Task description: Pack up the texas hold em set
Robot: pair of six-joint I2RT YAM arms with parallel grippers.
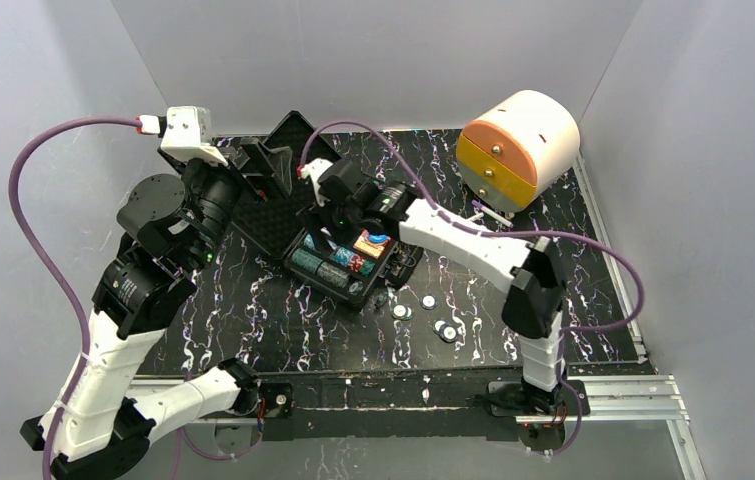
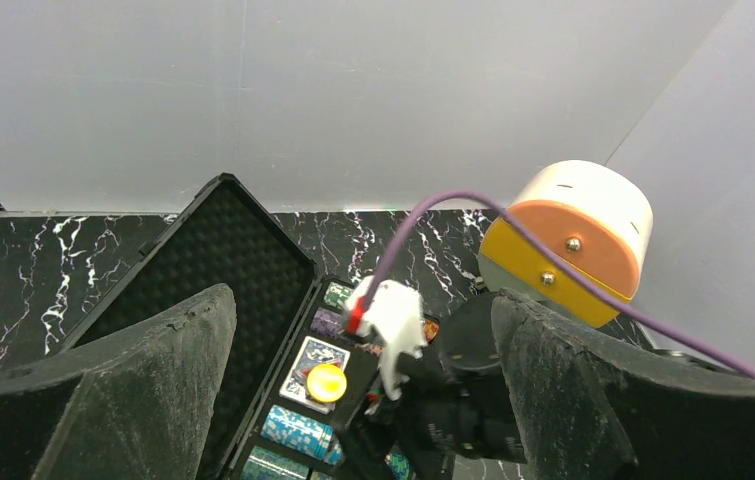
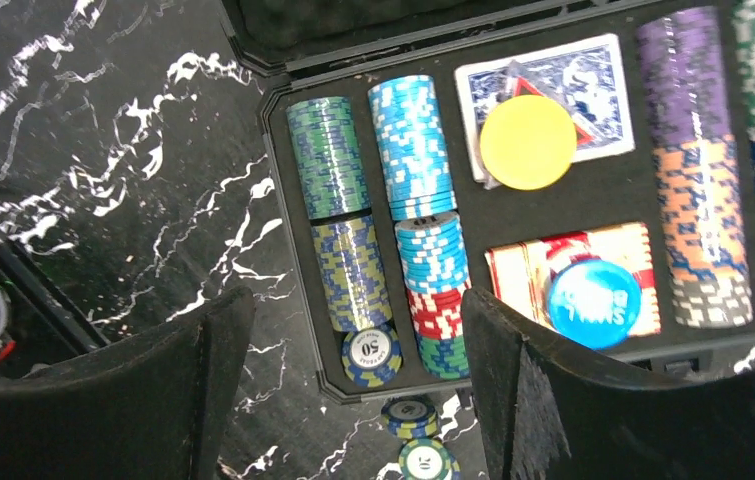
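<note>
Right hand point(image 3: 353, 320) spread wide, empty | left hand point(image 2: 363, 300) likewise | case point(image 2: 213, 270) unlidded, long axis diagonal on surface point(image 3: 103, 150) | one blue deck point(image 3: 598, 85), one red deck point(image 3: 518, 270) | one yellow button point(image 3: 528, 142), one blue button point(image 3: 593, 303)

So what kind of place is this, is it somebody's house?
Most likely a robot lab booth, not a house: plain grey walls box in one black marbled table, and a left arm and right arm with purple cables stand at its near edge.
</note>
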